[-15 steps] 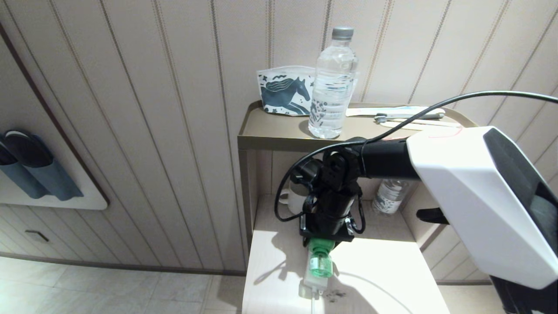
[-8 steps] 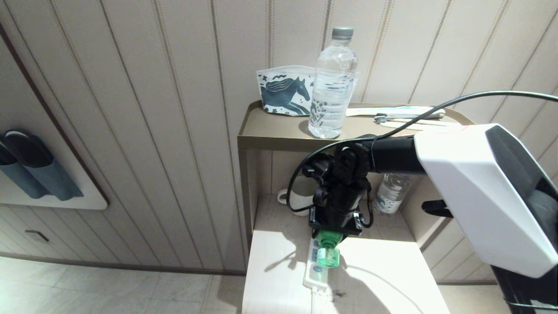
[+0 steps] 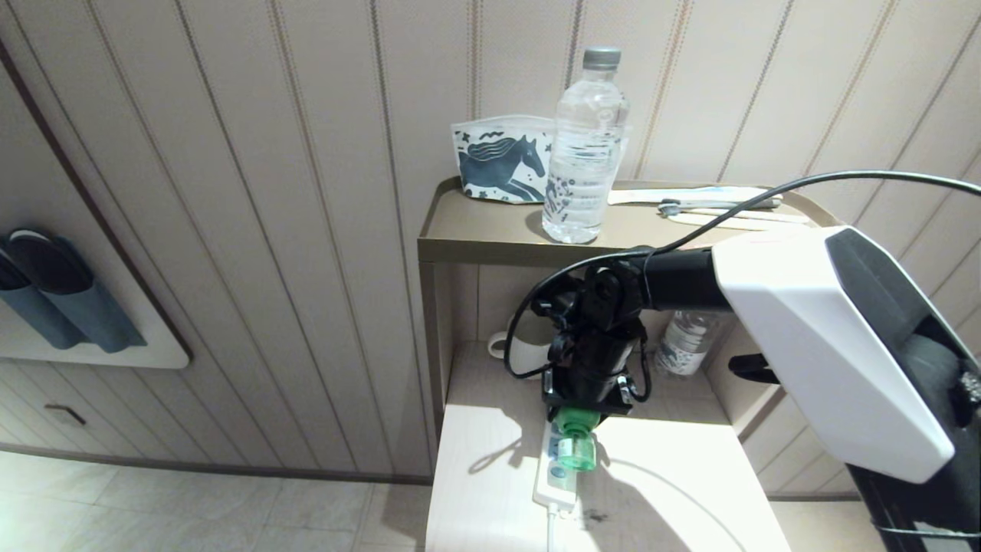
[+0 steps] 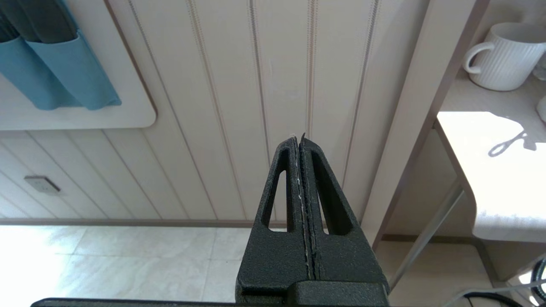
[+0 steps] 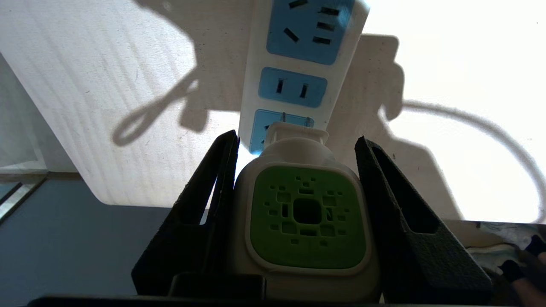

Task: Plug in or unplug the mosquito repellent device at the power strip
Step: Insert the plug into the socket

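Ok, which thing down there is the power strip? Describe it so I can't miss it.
Find the tall shelf unit against the panelled wall; on the pale table before it lies the power strip, beneath the right gripper. It is the only long flat white bar, with pale blue socket faces.

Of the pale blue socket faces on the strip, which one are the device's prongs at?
The socket face at the end of the power strip nearest the right gripper; the other two faces stand bare.

No text, brand, number or sign can be read anywhere. The white pouch [image 3: 502,157] at twelve o'clock on the brown shelf top [image 3: 490,230] carries only a dark blue horse drawing with small dark marks around it.
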